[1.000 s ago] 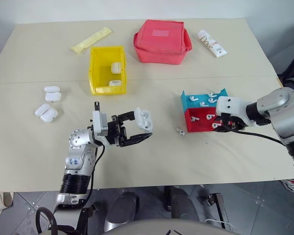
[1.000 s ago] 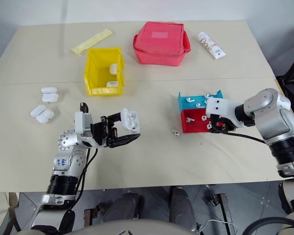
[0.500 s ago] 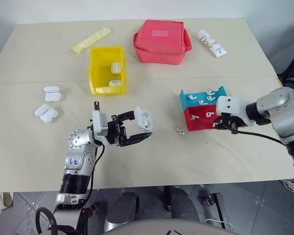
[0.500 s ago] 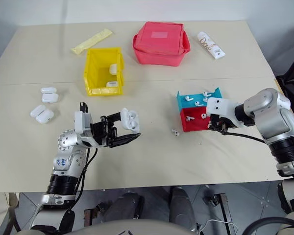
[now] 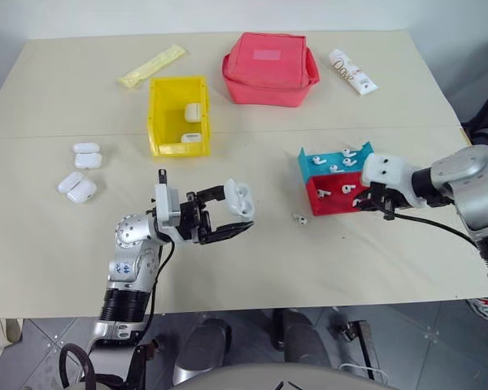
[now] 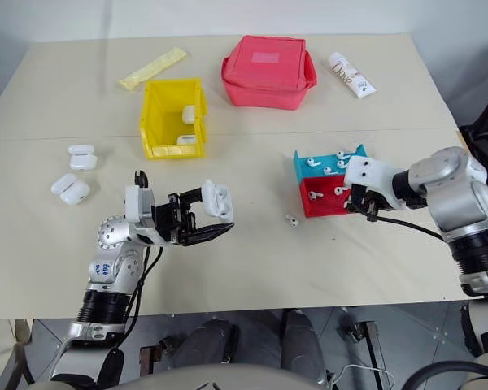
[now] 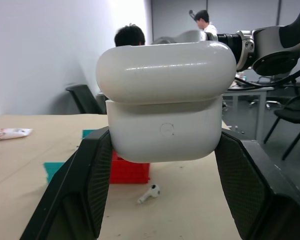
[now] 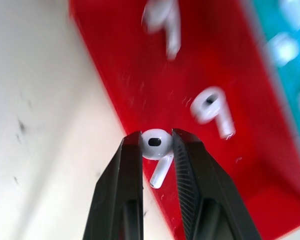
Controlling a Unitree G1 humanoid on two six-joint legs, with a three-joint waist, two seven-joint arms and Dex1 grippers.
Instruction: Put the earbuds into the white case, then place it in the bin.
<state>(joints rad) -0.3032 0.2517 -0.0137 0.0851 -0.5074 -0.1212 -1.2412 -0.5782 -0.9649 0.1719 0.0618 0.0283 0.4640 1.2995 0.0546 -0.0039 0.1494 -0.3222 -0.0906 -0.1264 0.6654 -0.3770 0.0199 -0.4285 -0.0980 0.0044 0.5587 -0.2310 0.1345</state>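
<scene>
My left gripper (image 5: pixel 232 216) is shut on the white case (image 5: pixel 238 197), held above the table with its lid tipped open; the black fingers (image 7: pixel 90 175) clamp the case's (image 7: pixel 165 107) lower half. My right gripper (image 8: pixel 156 136) is shut on one of the earbuds (image 8: pixel 160 170), just over the red tray (image 8: pixel 140 75). From the head views this gripper (image 5: pixel 366 203) sits at the red tray's (image 5: pixel 333 199) right end. More earbuds lie in both trays, and one loose earbud (image 5: pixel 299 218) rests on the table. The yellow bin (image 5: pixel 159 110) stands further back on the left.
A blue tray (image 5: pixel 329 162) adjoins the red one. Two white cases (image 5: pixel 192 122) lie inside the bin. Several spare cases (image 5: pixel 81 171) sit at the left. A red pouch (image 5: pixel 268 69), a white tube (image 5: pixel 351 71) and a yellow packet (image 5: pixel 151 66) line the far side.
My right gripper has shut on an earbud in the red tray and lifted slightly. The left gripper and the case have stayed put.
</scene>
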